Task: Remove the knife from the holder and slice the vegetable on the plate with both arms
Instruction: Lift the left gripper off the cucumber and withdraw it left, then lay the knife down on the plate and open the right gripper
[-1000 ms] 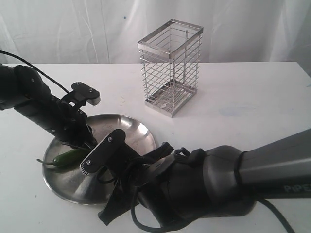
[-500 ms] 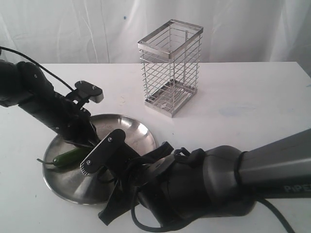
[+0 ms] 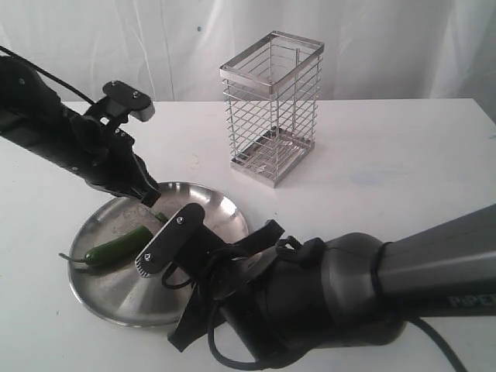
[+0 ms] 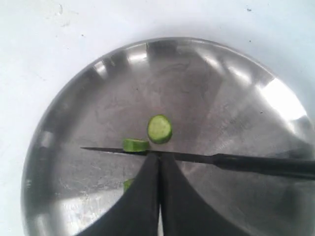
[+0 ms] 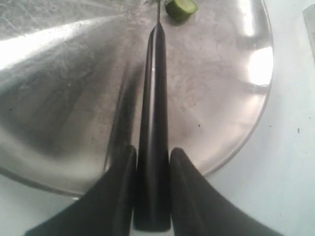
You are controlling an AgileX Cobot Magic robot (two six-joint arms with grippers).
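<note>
Brushed steel plate (image 3: 221,208) lay on the white tabletop (image 3: 387,170), carrying the slender green vegetable (image 3: 116,246) and two round slices (image 4: 159,129). My right pincer (image 5: 152,162) clamped the slim black knife (image 5: 153,123); my left pincer (image 4: 158,169) hung pressed shut, empty, above it. Chrome wire holder (image 3: 271,108) stood well apart.

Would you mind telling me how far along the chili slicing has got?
Done: the chrome wire holder stands empty, and two round green slices lie on the steel plate. In hand: the right gripper is clamped on the slim black knife; the left gripper is closed, holding nothing. Left: most of the dark green chili remains uncut.
</note>
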